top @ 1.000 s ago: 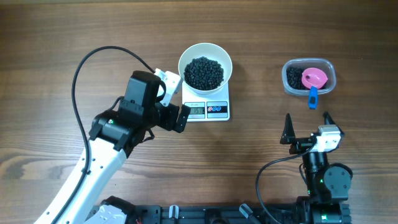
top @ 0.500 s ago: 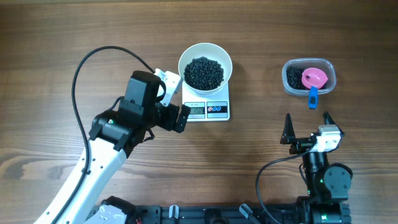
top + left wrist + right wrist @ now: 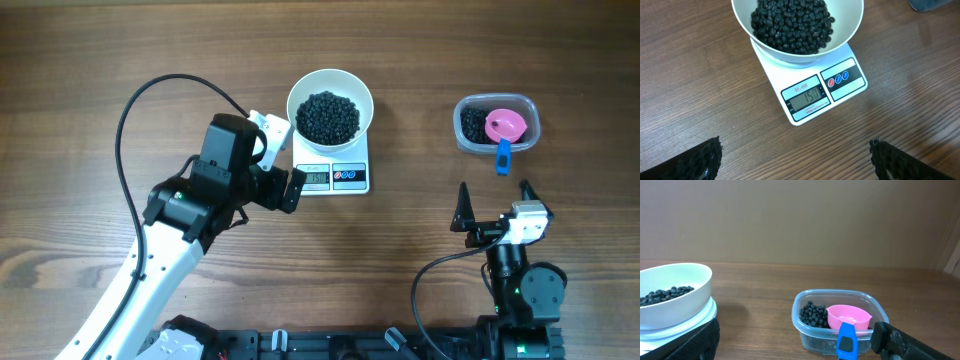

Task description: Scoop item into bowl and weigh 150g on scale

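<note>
My left gripper (image 3: 281,158) is spread wide and holding nothing, just beside the left edge of the small flat white rectangular kitchen scale (image 3: 345,178). The round glossy white bowl (image 3: 296,100) sits on the scale, with the heap of tiny round black beads (image 3: 328,116) inside it (display looks like 150 from the left wrist). My right gripper (image 3: 494,192) is wide and empty too, well apart from the scale, near the clear rounded plastic tub (image 3: 466,143), which has more beads and a pink scoop with blue handle (image 3: 505,125).
</note>
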Robot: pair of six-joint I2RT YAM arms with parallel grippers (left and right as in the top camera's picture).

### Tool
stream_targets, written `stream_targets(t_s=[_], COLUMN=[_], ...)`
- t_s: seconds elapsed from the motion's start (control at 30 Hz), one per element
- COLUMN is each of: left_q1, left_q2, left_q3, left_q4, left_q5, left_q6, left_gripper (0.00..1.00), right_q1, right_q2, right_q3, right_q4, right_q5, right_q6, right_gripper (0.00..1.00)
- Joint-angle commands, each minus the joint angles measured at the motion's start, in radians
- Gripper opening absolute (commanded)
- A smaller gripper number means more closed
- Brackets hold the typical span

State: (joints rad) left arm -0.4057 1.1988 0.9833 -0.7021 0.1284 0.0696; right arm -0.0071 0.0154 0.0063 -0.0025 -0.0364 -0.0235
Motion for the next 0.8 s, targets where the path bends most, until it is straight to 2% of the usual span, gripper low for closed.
stream_targets(t_s=[0.0, 0.77], left_q1=[0.004, 0.004], left_q2=[0.0, -0.033], left_q3=[-0.002, -0.003], left_q4=[0.003, -0.024], left_q5=[-0.002, 0.001], left_q6=[-0.006, -0.006], left_gripper=[1.0, 1.0], right_q1=[0.004, 0.004], right_q2=[-0.012, -0.012], right_q3=[-0.001, -0.001], right_q4=[0.003, 0.003], right_q5=[-0.004, -0.004], right_q6=[-0.002, -0.002], right_gripper=[1.0, 0.99])
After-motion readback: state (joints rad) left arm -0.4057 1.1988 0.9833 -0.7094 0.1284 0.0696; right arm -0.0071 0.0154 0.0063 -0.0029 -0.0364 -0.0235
